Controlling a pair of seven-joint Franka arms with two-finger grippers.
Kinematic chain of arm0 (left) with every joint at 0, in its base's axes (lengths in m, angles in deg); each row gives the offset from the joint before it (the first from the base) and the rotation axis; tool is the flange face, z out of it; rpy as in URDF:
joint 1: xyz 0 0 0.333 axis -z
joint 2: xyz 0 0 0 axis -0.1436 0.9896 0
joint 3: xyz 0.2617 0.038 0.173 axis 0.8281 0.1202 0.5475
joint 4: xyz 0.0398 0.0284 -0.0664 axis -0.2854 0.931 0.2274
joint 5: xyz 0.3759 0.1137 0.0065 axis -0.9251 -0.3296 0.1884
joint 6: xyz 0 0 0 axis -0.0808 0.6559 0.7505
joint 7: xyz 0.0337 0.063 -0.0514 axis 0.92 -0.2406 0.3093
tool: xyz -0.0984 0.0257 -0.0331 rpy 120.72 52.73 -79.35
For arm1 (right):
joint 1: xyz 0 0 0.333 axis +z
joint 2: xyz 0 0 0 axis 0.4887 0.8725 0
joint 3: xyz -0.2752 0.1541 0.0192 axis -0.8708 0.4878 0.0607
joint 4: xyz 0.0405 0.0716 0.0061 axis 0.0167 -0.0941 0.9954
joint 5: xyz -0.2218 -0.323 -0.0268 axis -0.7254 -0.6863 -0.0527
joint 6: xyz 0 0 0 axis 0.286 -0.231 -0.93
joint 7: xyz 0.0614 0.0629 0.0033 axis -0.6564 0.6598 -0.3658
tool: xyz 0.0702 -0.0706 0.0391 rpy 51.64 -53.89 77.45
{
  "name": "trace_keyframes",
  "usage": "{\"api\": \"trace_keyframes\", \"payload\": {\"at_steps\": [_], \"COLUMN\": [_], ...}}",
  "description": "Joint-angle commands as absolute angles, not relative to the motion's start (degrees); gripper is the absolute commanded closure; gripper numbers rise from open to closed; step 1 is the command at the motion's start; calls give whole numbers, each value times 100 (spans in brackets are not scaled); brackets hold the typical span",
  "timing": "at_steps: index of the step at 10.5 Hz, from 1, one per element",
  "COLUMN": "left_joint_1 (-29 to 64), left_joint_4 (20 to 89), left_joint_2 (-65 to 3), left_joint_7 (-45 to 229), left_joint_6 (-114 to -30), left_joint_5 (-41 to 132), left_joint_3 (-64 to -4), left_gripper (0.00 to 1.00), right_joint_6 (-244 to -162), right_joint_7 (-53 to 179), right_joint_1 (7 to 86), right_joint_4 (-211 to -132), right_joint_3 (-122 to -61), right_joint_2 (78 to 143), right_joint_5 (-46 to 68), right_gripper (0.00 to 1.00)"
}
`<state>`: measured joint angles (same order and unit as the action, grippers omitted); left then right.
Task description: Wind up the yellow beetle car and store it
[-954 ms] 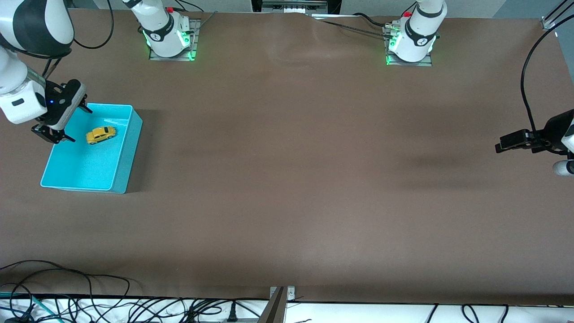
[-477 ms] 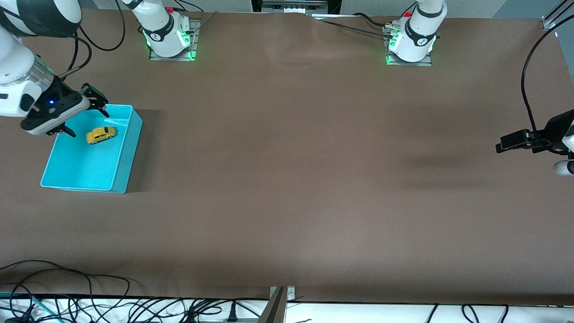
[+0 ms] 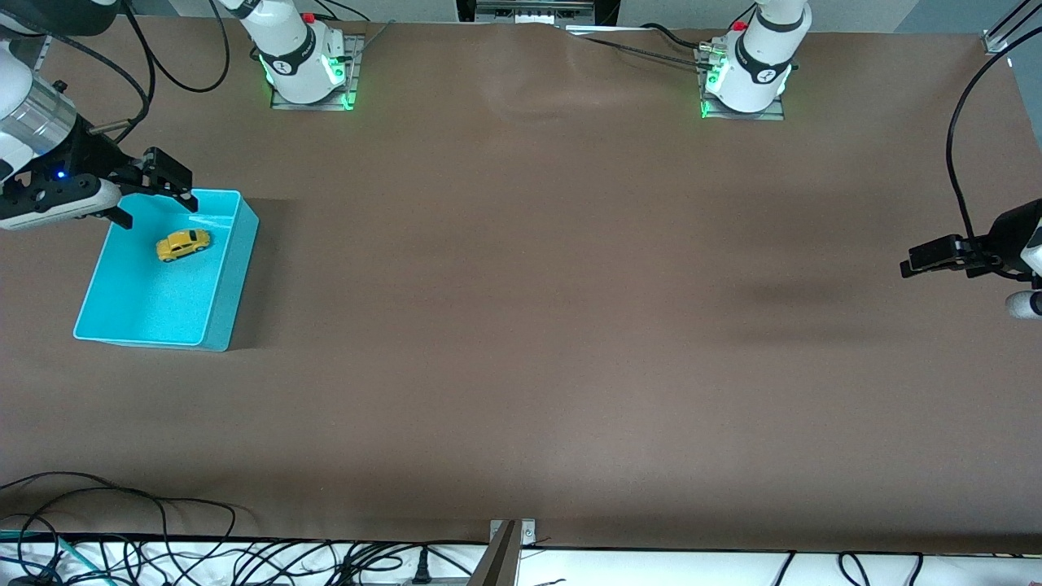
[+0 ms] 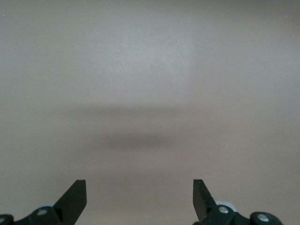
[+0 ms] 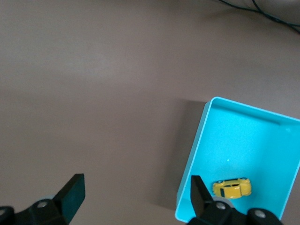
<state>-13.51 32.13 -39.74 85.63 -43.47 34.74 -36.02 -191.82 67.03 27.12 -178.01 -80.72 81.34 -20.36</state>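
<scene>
We see the yellow beetle car (image 3: 184, 244) resting inside the teal bin (image 3: 224, 281), in the half farther from the front camera, at the right arm's end of the worktop (image 3: 521, 325). Nothing touches it, so we judge the storing step done. The right gripper (image 3: 151, 191) hangs over the bin's corner with its jaws spread wide and empty (a pose that fits a release). The left gripper (image 3: 920, 259) waits over bare worktop at the left arm's end, jaws likewise parted and empty, well apart from the car.
</scene>
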Motion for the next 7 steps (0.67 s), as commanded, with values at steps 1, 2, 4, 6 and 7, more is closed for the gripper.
{"api": "trace_keyframes", "payload": {"at_steps": [1, 2, 4, 6, 7], "left_joint_1": [-1363, -1363, -1363, -1363, -1363], "left_joint_4": [3207, 3207, 3207, 3207, 3207], "left_joint_2": [-4019, -4019, -4019, -4019, -4019], "left_joint_7": [8416, 8425, 8425, 8417, 8425], "left_joint_6": [-4333, -4333, -4333, -4333, -4333], "left_joint_5": [3619, 3619, 3619, 3619, 3619], "left_joint_3": [-3563, -3563, -3563, -3563, -3563], "left_gripper": [0, 0, 0, 0, 0], "right_joint_6": [-18776, -18731, -18486, -18152, -18151], "right_joint_7": [6139, 6120, 6120, 6120, 6120], "right_joint_1": [2899, 2908, 2917, 2943, 2943], "right_joint_4": [-17496, -17496, -17190, -16671, -16608], "right_joint_3": [-8181, -8181, -8181, -8181, -8181], "right_joint_2": [8186, 8177, 8212, 8501, 8537], "right_joint_5": [-1988, -2005, -2136, -2225, -2312], "right_gripper": [0, 0, 0, 0, 0]}}
